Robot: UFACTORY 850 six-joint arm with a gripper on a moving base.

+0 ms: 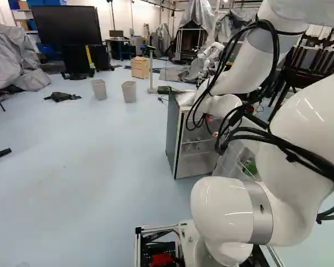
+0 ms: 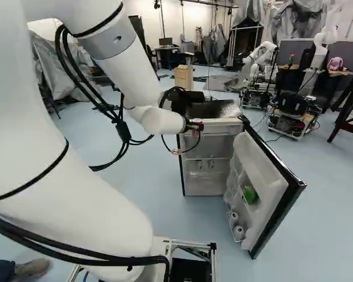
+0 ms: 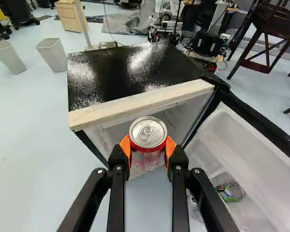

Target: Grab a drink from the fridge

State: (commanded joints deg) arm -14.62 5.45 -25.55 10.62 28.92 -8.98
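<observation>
Removal step, I judge: fingers point(image 3: 126, 147) clamped on can point(image 3: 148, 136) at fridge point(image 3: 115, 75) front; next I back away, grip kept.

Two pale bins point(image 1: 129, 93), wooden cabinet point(image 1: 140, 68), large black screen point(image 1: 66, 25).

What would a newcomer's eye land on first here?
Probably the big white arm, filling the right of the left base view. Then the red-and-silver can gripped between the black hand's orange pads, beside the fridge's opening. Next, its open door, with a green can inside.
</observation>
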